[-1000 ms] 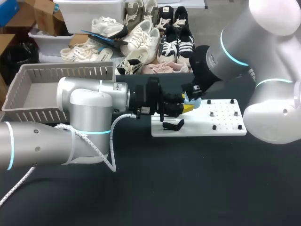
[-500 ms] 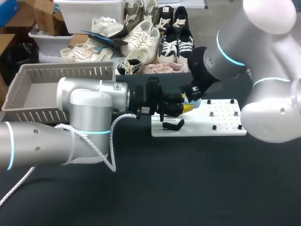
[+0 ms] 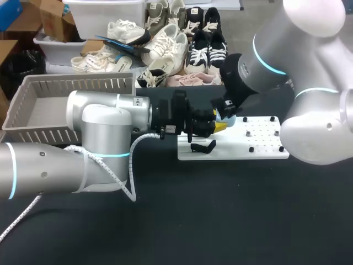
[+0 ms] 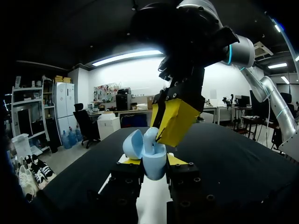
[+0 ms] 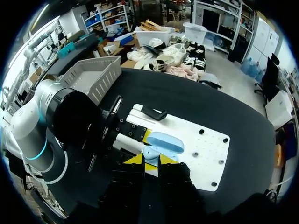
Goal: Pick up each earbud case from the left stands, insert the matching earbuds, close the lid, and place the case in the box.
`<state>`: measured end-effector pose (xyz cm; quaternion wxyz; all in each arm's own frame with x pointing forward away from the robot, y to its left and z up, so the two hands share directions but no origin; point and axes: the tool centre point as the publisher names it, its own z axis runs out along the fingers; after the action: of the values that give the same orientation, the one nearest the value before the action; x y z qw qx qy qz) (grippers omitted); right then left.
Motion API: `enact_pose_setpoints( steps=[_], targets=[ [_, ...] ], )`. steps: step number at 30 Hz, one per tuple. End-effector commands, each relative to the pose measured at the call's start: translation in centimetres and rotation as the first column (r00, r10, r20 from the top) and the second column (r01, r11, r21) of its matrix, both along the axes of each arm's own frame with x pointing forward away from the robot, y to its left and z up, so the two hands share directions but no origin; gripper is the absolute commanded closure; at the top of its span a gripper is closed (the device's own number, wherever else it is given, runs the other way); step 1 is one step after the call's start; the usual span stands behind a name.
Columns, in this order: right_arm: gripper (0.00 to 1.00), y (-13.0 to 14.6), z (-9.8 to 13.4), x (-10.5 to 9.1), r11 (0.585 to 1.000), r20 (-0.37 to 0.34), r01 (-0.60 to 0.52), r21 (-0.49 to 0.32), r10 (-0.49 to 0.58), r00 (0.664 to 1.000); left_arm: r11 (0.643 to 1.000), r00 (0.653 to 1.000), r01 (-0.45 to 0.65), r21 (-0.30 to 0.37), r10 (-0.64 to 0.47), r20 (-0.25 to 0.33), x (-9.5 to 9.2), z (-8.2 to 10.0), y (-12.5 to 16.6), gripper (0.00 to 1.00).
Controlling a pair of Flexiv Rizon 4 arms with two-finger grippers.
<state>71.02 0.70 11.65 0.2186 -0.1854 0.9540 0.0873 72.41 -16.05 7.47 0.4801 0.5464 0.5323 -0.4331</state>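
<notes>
Currently, the left gripper (image 4: 154,162) clamps an open pale-blue plastic earbud case (image 4: 155,169) above the white perforated board (image 3: 265,149), near its far-left edge. From above, the right gripper (image 5: 150,159) pinches a pale earbud (image 4: 150,136) at the case mouth. Dark table (image 3: 220,210) extends on the near side.

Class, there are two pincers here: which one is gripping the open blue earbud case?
The left pincer: its two fingers clamp the light-blue case from both sides, lid open. The right pincer hangs above the case's opening.

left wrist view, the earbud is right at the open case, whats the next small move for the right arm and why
Probably lower the right gripper slightly to seat the earbud, then let go. The left gripper is shut on the case, its lid is tipped open, and the earbud pinched by the right gripper looks only partly inside the opening.
</notes>
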Motion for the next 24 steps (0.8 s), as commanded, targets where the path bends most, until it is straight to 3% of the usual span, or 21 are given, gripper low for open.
enact_pose_setpoints(
  steps=[1, 15, 24],
  targets=[
    [0.83, 0.0, 0.0, 0.1, 1.000, -0.004, 0.004, -0.003, -0.004, 1.000, 1.000, 1.000, 0.001, -0.002, -0.001, 0.001, 0.0, -0.1, 0.0, 1.00],
    [0.75, 0.0, 0.4, -0.1, 1.000, 0.002, 0.005, -0.003, -0.005, 1.000, 1.000, 1.000, 0.001, -0.002, -0.001, 0.001, 0.0, -0.1, 0.0, 1.00],
    [0.74, -0.4, 1.9, -0.1, 1.000, 0.036, 0.010, 0.006, -0.011, 0.999, 1.000, 1.000, 0.001, -0.002, -0.001, 0.001, 0.0, -0.1, 0.0, 1.00]
  ],
)
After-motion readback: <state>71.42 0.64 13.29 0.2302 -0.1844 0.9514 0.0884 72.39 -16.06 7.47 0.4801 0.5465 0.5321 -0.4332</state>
